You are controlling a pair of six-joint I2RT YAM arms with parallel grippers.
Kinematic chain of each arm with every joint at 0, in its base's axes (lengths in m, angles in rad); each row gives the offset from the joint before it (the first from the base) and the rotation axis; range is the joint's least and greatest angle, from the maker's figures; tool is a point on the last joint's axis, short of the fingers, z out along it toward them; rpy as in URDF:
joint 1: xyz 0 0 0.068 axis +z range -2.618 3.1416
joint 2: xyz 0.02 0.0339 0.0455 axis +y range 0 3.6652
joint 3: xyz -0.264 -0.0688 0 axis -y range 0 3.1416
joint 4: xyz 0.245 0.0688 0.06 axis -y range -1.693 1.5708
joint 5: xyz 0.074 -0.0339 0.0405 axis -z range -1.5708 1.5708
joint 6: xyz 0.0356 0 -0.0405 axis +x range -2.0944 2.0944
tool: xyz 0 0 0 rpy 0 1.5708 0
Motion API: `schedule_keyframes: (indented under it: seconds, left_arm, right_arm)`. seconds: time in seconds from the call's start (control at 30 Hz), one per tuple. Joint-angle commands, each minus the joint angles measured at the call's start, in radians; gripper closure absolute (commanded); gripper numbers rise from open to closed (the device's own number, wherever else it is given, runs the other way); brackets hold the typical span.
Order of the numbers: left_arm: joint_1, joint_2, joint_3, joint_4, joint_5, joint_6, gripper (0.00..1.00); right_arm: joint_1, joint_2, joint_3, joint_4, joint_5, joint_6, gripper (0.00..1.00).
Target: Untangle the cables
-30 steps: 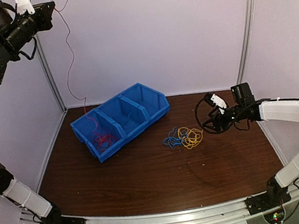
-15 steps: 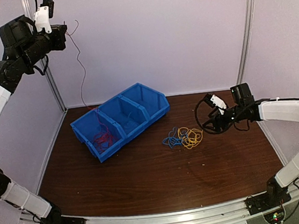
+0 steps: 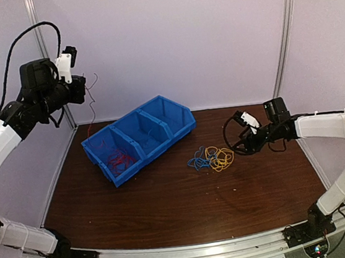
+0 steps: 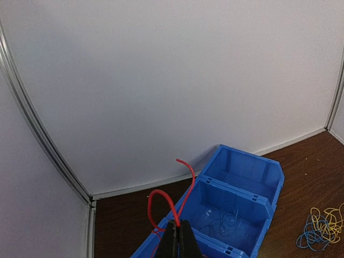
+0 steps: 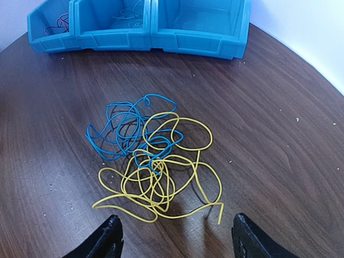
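Three thin, string-like cables are showing. A red cable (image 3: 119, 160) is lying partly heaped in the 8 o'clock end compartment of a blue bin (image 3: 179, 130), with its free end rising to the left hand (image 3: 82, 88). In the left wrist view, that hand (image 4: 178, 236) is pinching the red cable (image 4: 185, 177) between fingers pressed together, and the wire is looping loosely above them. A blue cable (image 5: 126, 129) and a yellow cable (image 5: 161, 183) are lying snarled together in loose curls on the dark wooden counter (image 3: 169, 210). The blue one is sitting at 9 o'clock of the yellow, and their loops are crossing where they meet.

The three-compartment bin is sitting slantwise at 10 o'clock of the counter's middle, and the snarl is lying at 4 o'clock of it, well apart. A faint thin wire is lying in the middle compartment. The right hand (image 3: 246, 134) is hanging at 3 o'clock of the snarl, near it, with its fingers spread wide and holding nothing. No object is lying between it and the cables.

Compared with a second ago, the left hand is sitting much lower and closer to the bin, and the red cable, then a long line hanging down into the bin, is now slack. The right hand and the snarl are lying as before.
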Motion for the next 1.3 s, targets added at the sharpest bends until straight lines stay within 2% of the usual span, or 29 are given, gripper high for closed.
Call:
schedule_keyframes:
  seconds: [0.0,0.2,0.37,0.57,0.83,1.17,1.23,1.27]
  left_arm:
    - [0.008,-0.039,-0.071,-0.012,-0.018,-0.066,1.00]
    - [0.008,-0.012,-0.246,0.049,0.114,-0.177,1.00]
    - [0.009,0.058,-0.298,0.059,0.136,-0.241,1.00]
    - [0.032,0.130,-0.312,-0.012,0.071,-0.262,1.00]
    - [0.069,0.237,-0.323,-0.071,0.085,-0.298,1.00]
    - [0.072,0.426,-0.296,-0.041,0.190,-0.300,1.00]
    - [0.072,0.430,-0.252,-0.087,0.195,-0.292,0.72]
    - [0.072,0.424,-0.229,-0.116,0.196,-0.288,0.61]
  right_arm:
    - [-0.005,0.040,0.045,-0.029,-0.035,-0.010,0.30]
    - [-0.005,0.041,0.044,-0.031,-0.036,-0.011,0.29]
    - [-0.005,0.037,0.043,-0.039,-0.036,-0.018,0.30]
    - [-0.006,0.034,0.045,-0.043,-0.036,-0.027,0.30]
    - [-0.005,0.050,0.056,-0.063,-0.050,-0.038,0.29]
    - [-0.005,0.033,0.056,-0.070,-0.044,-0.046,0.29]
    - [-0.005,0.028,0.054,-0.072,-0.040,-0.050,0.29]
    - [-0.005,0.026,0.054,-0.073,-0.037,-0.051,0.29]
